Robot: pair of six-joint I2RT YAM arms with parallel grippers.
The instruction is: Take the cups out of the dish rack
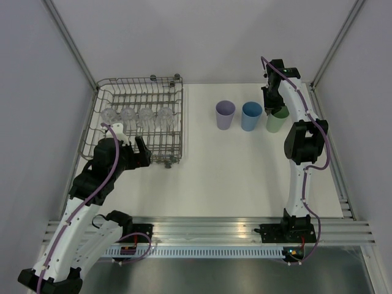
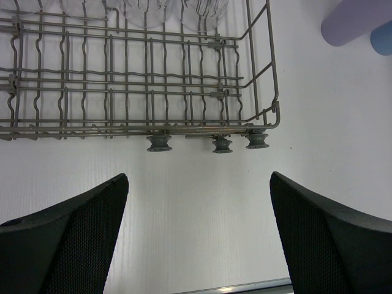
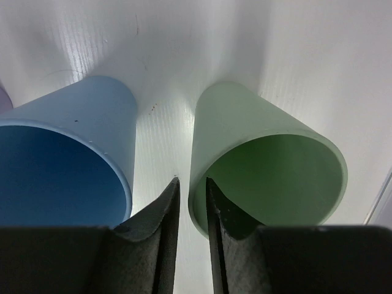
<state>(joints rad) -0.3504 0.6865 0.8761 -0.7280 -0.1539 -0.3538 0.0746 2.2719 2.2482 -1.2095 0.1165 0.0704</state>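
The grey wire dish rack (image 1: 181, 125) stands at the far left with several clear cups (image 1: 146, 116) in a row across its middle; their bases show in the left wrist view (image 2: 147, 6). The lilac cup (image 1: 225, 114), blue cup (image 1: 251, 116) and green cup (image 1: 277, 120) stand upright in a row on the table to the right. My right gripper (image 1: 272, 105) straddles the green cup's (image 3: 245, 116) near rim, one finger inside and one outside, with small gaps to the wall. My left gripper (image 1: 138, 152) is wide open and empty, above the table just in front of the rack (image 2: 272, 116).
The blue cup (image 3: 73, 122) stands close to the left of my right gripper (image 3: 192, 179). The lilac (image 2: 355, 21) and blue (image 2: 383, 38) cups show at the top right of the left wrist view. Grey walls and metal frame rails enclose the white table (image 1: 245, 177).
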